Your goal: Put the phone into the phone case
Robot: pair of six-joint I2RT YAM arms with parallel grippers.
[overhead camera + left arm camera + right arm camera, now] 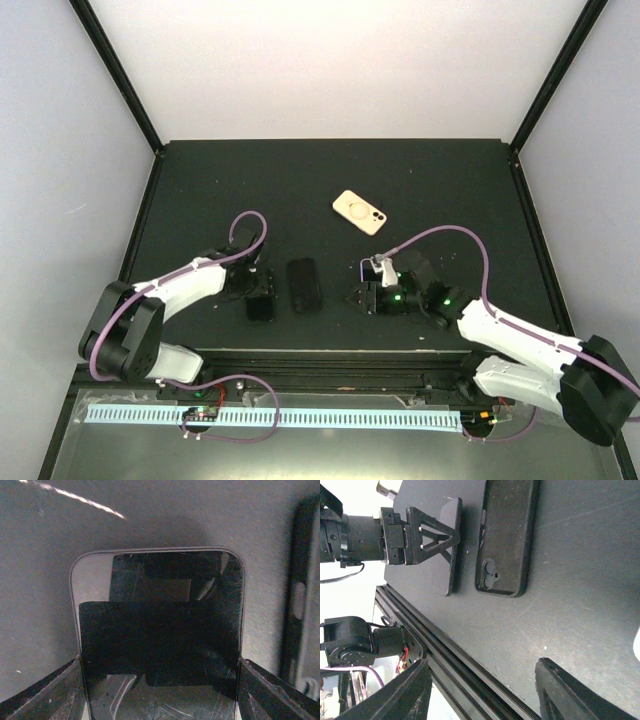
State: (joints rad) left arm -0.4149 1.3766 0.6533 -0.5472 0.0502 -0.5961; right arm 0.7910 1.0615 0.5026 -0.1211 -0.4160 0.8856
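A black phone (pixel 160 630) with a glossy, scratched screen sits between the fingers (pixel 50 695) of my left gripper (pixel 160 680), which is shut on its side edges. In the top view the left gripper (pixel 258 292) holds the phone (pixel 260 308) near the table's front edge. The empty black phone case (pixel 304 285) lies flat just right of it, open side up; it also shows in the right wrist view (pixel 507 535) and at the right edge of the left wrist view (pixel 300 605). My right gripper (pixel 360 298) is open and empty to the right of the case, its fingers (pixel 405 695) wide apart.
A beige phone-shaped object (pixel 358 212) with a camera ring lies further back on the black table (pixel 450 190). The table's front rail (pixel 445 650) runs just below the right gripper. Black frame posts (pixel 140 110) stand at the back corners.
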